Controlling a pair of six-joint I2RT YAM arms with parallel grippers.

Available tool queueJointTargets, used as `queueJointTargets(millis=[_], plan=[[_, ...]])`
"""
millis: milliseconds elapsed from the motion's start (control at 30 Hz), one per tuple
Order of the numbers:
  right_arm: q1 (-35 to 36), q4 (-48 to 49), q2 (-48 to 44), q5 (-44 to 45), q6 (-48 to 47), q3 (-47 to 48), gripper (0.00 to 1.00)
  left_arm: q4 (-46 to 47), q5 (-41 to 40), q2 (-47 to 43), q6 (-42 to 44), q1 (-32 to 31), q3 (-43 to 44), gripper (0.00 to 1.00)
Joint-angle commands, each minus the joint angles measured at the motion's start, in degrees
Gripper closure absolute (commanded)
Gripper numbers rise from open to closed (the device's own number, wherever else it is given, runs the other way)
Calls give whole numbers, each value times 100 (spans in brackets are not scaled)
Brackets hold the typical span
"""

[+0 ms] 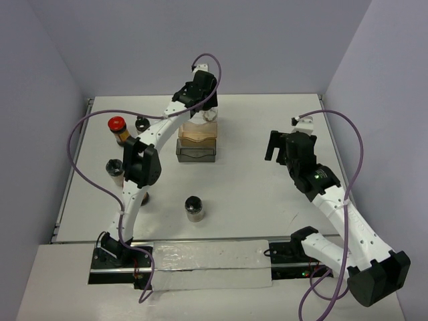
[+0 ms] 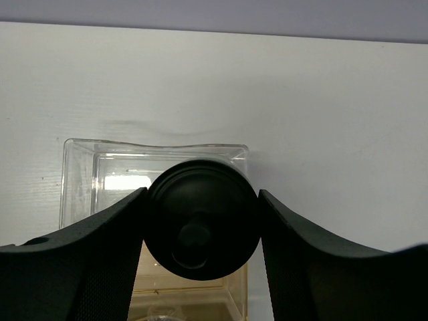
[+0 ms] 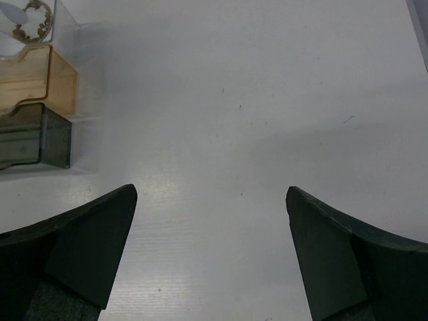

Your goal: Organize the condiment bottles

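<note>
One bottle point(image 2: 201, 231) clasped in outstretched left gripper point(image 2: 202, 200), right gripper point(image 3: 210, 194) spread

COLOUR SURVEY: BOTTLES, TRAYS, RIG

Red-capped bottle point(image 1: 118, 128): contents dark orange-brown. Black caps noted on the far-left bottle point(image 1: 142, 123), mid-left bottle point(image 1: 114, 167), centre bottle point(image 1: 194, 206) and the gripped bottle point(image 2: 202, 227), which sits between the black fingers point(image 2: 87, 261) of the left gripper point(image 2: 202, 194). Trays: clear tray point(image 2: 80, 174), amber tray point(image 3: 40, 77), smoke-grey tray point(image 3: 33, 140). Table point(image 1: 254, 200) white; walls point(image 1: 167, 40) lavender; cables point(image 1: 361, 150) purple.

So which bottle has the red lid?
The bottle at the back left of the table; its cap is red, while the other caps in view are black.
</note>
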Motion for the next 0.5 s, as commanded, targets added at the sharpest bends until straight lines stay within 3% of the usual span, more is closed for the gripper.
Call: queueJointTargets(millis=[0, 467], plan=[[48, 31, 62, 10, -6, -45, 0, 523, 8, 64, -35, -38, 298, 89], [43, 129, 171, -106, -6, -77, 0, 528, 41, 145, 116, -38, -30, 90]])
